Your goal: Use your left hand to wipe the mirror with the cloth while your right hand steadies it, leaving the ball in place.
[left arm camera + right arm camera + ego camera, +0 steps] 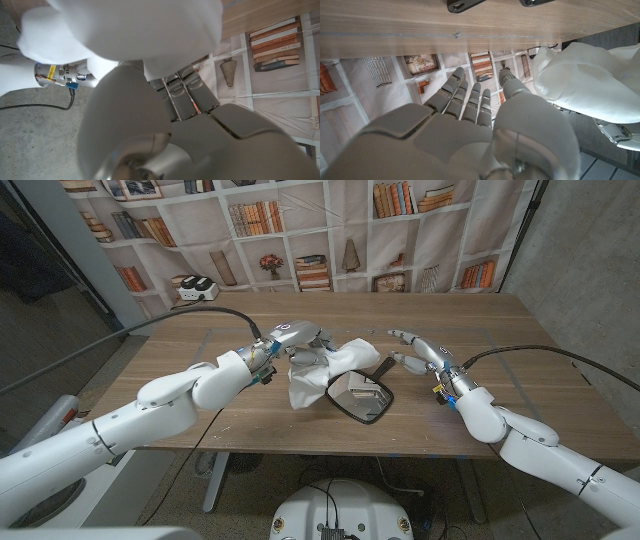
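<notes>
Gripping the white cloth (325,365), left hand (300,340) holds it over the far edge of the mirror (360,397) lying mid-table (520,370). Right hand (418,352) hovers beside the mirror, fingers spread, holding nothing.

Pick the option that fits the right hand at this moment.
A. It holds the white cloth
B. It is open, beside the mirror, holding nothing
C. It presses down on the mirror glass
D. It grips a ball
B: in the head view the right hand has its fingers spread just past the mirror, while the cloth is held by the left hand.
</notes>
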